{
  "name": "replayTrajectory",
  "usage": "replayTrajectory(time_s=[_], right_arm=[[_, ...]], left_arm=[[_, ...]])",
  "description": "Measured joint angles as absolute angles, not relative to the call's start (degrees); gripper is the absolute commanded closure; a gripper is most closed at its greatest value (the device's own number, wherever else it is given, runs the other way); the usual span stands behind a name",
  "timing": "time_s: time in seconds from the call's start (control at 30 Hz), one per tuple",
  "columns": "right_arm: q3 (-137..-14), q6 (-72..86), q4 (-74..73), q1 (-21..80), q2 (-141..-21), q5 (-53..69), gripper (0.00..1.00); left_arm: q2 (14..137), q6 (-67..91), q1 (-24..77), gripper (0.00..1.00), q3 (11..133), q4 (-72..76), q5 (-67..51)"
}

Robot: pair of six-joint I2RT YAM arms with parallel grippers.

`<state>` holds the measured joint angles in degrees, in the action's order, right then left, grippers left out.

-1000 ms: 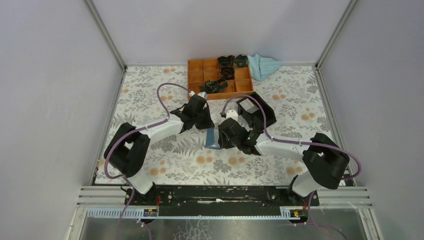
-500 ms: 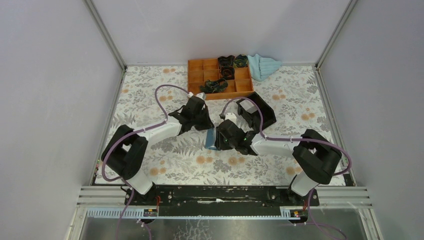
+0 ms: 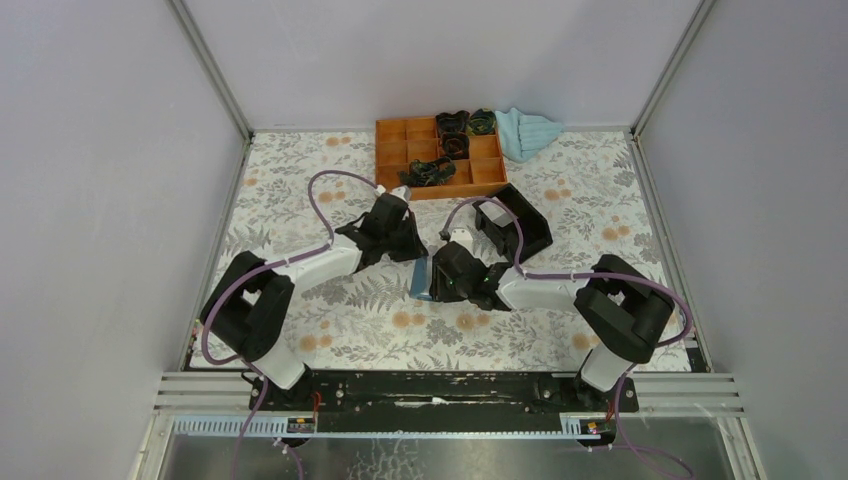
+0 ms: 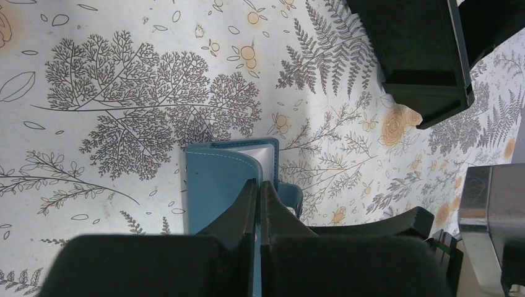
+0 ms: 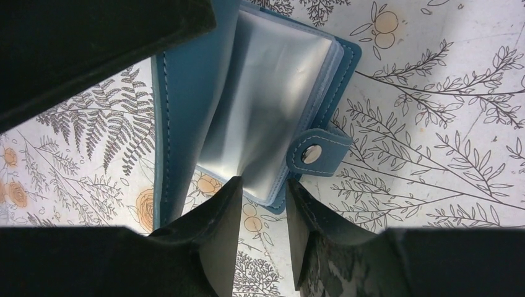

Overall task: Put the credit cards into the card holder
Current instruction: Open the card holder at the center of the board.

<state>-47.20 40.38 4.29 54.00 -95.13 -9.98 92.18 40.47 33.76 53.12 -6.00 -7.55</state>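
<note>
Two grippers are meeting at the holder (image 5: 182,124) lying open on the table (image 3: 290,180): the left gripper (image 4: 260,189) is pinching its cover with jaws closed, the right gripper (image 5: 264,198) is hovering parted at the clear sleeves (image 5: 266,99), which need spreading gently before any card, none showing, is going in.
</note>
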Motion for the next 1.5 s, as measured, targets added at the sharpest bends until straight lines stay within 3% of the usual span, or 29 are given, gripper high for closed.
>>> replayTrajectory(time_s=[0.4,0.47,0.63,1.23,1.3,1.4,1.5], right_arm=[[-47.0,41.1,5.9,53.6,-96.4,-9.8,0.72],[-47.0,41.3,6.2,53.6,-96.4,-9.8,0.77],[-47.0,41.5,6.8,53.5,-96.5,-9.6,1.00],[-48.4,37.8,4.4,44.4,-95.8,-8.3,1.00],[-49.5,36.6,3.3,43.3,-95.4,-8.3,0.94],[-51.5,34.1,0.9,42.1,-94.1,-8.6,0.72],[-54.3,31.3,-1.7,41.5,-92.9,-9.1,0.58]], left_arm=[[91.5,40.5,33.7,1.00,52.0,-5.5,-7.7],[91.5,40.5,33.6,1.00,51.9,-5.5,-7.7],[91.5,40.4,33.6,1.00,51.6,-5.4,-7.7],[91.8,42.2,30.5,1.00,51.7,-2.5,-10.7],[92.9,43.1,30.2,1.00,52.0,-1.4,-11.7],[94.6,44.5,29.9,1.00,52.8,-0.4,-12.5],[94.9,45.9,29.9,1.00,52.8,0.3,-12.2]])
